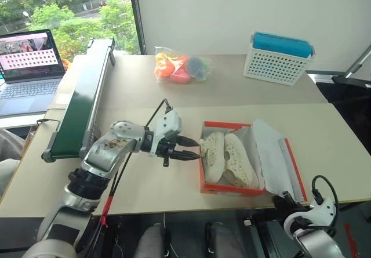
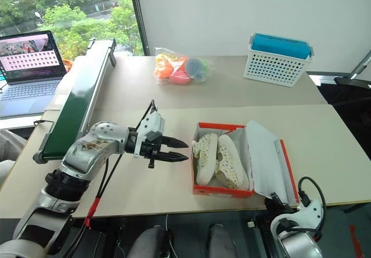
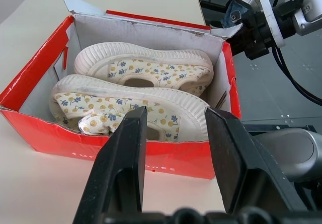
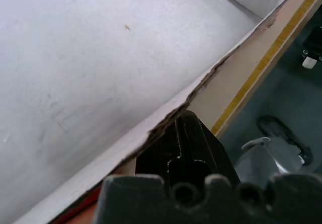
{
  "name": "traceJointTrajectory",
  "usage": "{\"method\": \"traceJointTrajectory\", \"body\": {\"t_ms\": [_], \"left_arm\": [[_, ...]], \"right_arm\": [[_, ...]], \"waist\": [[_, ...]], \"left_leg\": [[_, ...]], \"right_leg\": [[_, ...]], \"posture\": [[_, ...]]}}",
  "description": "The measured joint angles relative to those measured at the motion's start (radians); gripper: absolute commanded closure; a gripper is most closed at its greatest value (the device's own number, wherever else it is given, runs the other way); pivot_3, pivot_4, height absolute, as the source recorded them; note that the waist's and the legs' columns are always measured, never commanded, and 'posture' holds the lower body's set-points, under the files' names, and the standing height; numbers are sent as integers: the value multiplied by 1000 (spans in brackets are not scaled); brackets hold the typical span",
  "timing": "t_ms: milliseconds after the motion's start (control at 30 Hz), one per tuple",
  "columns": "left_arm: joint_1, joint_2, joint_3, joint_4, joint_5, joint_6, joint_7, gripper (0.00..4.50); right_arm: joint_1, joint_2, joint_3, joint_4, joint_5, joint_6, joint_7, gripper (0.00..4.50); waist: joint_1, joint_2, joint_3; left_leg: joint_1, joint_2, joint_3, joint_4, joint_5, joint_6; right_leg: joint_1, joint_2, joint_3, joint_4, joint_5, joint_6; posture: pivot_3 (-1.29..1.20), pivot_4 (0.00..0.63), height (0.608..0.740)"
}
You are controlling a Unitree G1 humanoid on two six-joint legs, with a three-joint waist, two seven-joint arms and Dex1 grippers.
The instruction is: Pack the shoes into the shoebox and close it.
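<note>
The orange-red shoebox stands open on the table near its front edge. Both cream shoes lie in it side by side, and their printed uppers are plain in the left wrist view. The white-lined lid leans open on the box's right. My left gripper hovers just left of the box, pointing at it, open and empty. My right gripper sits at the table's front edge by the lid's near corner. It is shut, with its tip against the lid's worn edge.
A white perforated basket with a blue top and a clear bag of toys sit at the back. A long green conveyor runs along the left side, with a laptop beyond it. Bare table lies between my left gripper and the conveyor.
</note>
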Motion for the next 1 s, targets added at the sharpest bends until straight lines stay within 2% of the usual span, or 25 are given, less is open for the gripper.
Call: {"method": "traceJointTrajectory", "body": {"t_ms": [167,367,467,600,667,767,867,900,1000], "left_arm": [[0,1,0,0,0,0,1,2579],[-16,3,0,0,5,0,0,2579],[-26,6,1,0,6,0,0,2579],[-26,9,2,1,7,0,-1,2579],[-28,9,1,1,7,0,-1,2579],[-30,11,3,1,7,0,-1,2579],[-34,20,9,-5,6,1,-4,2579],[-35,21,10,-5,6,1,-4,2579],[-24,67,27,-27,-1,19,-23,2579]], "right_arm": [[-33,0,6,-28,-20,-104,25,4483],[-120,-11,35,-172,-70,-282,168,4483],[-133,-53,46,-226,-83,-332,227,4483],[-127,-187,112,-350,-55,-339,383,4483],[-99,-370,176,-456,-29,-294,513,4483],[-114,-492,243,-461,-27,-232,569,4483],[-245,-628,332,-354,-91,-128,557,4483],[-254,-634,339,-346,-95,-123,555,4483],[-512,-666,485,-134,-217,9,505,4483]], "waist": [[0,0,0],[-3,0,0],[-3,0,0],[-2,1,0],[-3,0,0],[0,-1,0],[-2,-1,0],[-2,-1,0],[5,-1,1]], "left_leg": [[0,0,0,0,0,0],[1,0,0,0,1,-1],[1,0,0,0,1,-1],[1,0,0,1,1,-1],[2,1,0,2,1,-1],[7,3,-1,5,0,-1],[8,2,-1,8,-1,0],[8,2,-1,8,-1,0],[5,3,-2,7,-1,0]], "right_leg": [[0,0,0,0,0,0],[-1,1,1,2,0,0],[0,1,1,1,0,0],[0,2,1,2,1,-1],[1,2,1,2,0,-1],[10,5,-1,0,0,-1],[13,5,1,-2,-3,-9],[13,5,1,-2,-3,-9],[10,7,1,-1,2,-11]], "posture": [[0,150,699],[0,150,699],[0,150,699],[0,150,699],[0,150,699],[0,150,699],[0,150,699],[0,150,699],[0,150,699]]}}
